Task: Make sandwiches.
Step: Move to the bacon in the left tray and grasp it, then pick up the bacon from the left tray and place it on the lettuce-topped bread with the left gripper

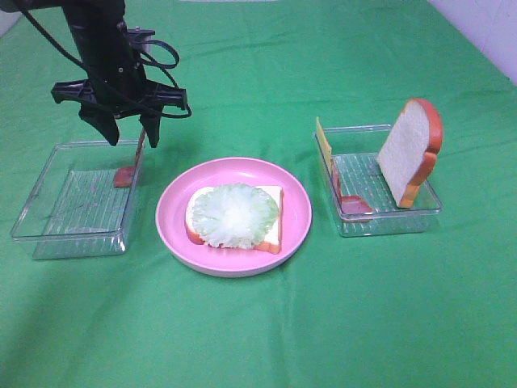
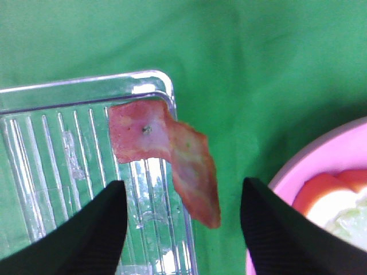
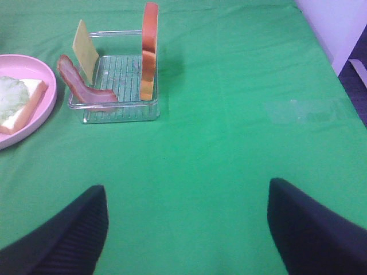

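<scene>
A bread slice (image 1: 271, 218) with orange-brown crust lies on the round pink plate (image 1: 174, 214), with pale green lettuce (image 1: 234, 214) on top. A pink-red bacon strip (image 1: 129, 172) leans over the right wall of the left clear tray (image 1: 48, 202); it also shows in the left wrist view (image 2: 172, 149). My left gripper (image 1: 132, 139) hangs open just above this strip, its fingers (image 2: 94, 229) on either side and not touching it. The right clear tray (image 1: 420, 206) holds an upright bread slice (image 1: 408, 153), a yellow cheese slice (image 1: 324, 145) and a bacon strip (image 1: 354, 206). My right gripper (image 3: 186, 195) is open and empty over bare cloth.
A green cloth (image 1: 363, 323) covers the table. The plate stands between the two trays. The right wrist view shows the right tray (image 3: 120, 112) and the plate's edge (image 3: 49, 109) ahead of the right gripper. The table's right edge (image 3: 338, 54) is nearby.
</scene>
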